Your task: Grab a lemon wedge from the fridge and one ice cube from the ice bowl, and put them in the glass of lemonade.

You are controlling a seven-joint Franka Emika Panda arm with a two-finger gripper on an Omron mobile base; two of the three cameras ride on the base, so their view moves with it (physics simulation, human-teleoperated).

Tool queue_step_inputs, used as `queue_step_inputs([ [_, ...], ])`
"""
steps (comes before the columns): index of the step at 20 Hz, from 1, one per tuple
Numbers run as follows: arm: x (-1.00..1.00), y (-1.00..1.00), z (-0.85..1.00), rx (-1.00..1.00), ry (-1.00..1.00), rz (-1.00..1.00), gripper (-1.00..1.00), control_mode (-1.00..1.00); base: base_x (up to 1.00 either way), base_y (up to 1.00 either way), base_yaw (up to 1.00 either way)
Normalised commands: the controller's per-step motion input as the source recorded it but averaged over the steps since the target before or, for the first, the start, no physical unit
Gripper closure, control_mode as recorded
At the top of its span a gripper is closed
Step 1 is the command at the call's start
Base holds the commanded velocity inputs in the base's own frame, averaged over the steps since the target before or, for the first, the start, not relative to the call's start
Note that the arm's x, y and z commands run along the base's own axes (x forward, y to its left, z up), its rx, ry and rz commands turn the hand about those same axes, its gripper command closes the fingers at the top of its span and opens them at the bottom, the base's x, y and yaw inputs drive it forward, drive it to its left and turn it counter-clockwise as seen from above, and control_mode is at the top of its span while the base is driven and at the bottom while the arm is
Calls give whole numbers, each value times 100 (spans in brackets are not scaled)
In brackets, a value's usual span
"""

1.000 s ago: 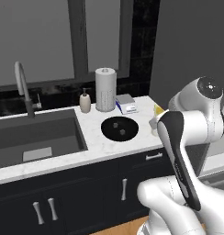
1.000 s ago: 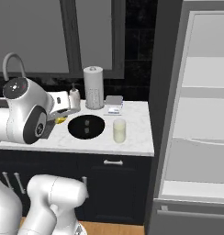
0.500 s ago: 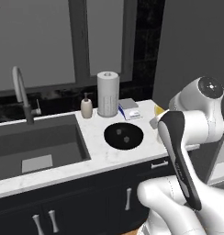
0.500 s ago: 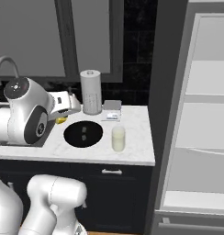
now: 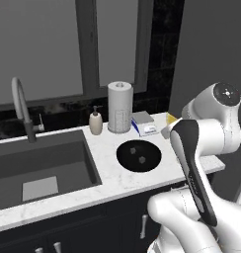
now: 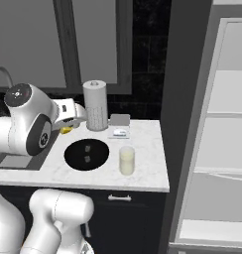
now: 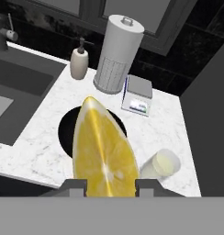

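Note:
My gripper (image 7: 109,183) is shut on the lemon wedge (image 7: 103,151), a bright yellow piece that stands between the fingertips in the hand view. It hovers above the counter, short of the black ice bowl (image 7: 65,131). From the right base view the gripper (image 6: 68,124) hangs left of the ice bowl (image 6: 87,154), which holds two ice cubes (image 6: 87,148). The glass of lemonade (image 6: 126,159) stands on the marble just right of the bowl, and in the hand view the glass (image 7: 160,165) sits lower right. The fridge (image 6: 227,149) stands open at the right with white shelves.
Behind the bowl stand a white paper-towel roll (image 6: 95,105), a beige soap bottle (image 5: 96,122) and a small grey scale (image 6: 119,126). The grey sink (image 5: 38,165) with its faucet (image 5: 22,111) lies to the left. Navy drawers (image 6: 118,213) run below the counter edge.
The base has driven closer, so the counter and bowl sit lower and larger in both views and the fridge has slid right. The gripper still holds the lemon wedge.

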Motion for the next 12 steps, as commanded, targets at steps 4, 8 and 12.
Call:
queue_step_inputs([
  [4, 0, 0, 0, 0, 0, 0, 100, 100, 43, 27, -2],
  [8, 0, 0, 0, 0, 0, 0, 100, 100, 42, 26, -2],
  [12, 0, 0, 0, 0, 0, 0, 100, 100, 39, 26, -2],
])
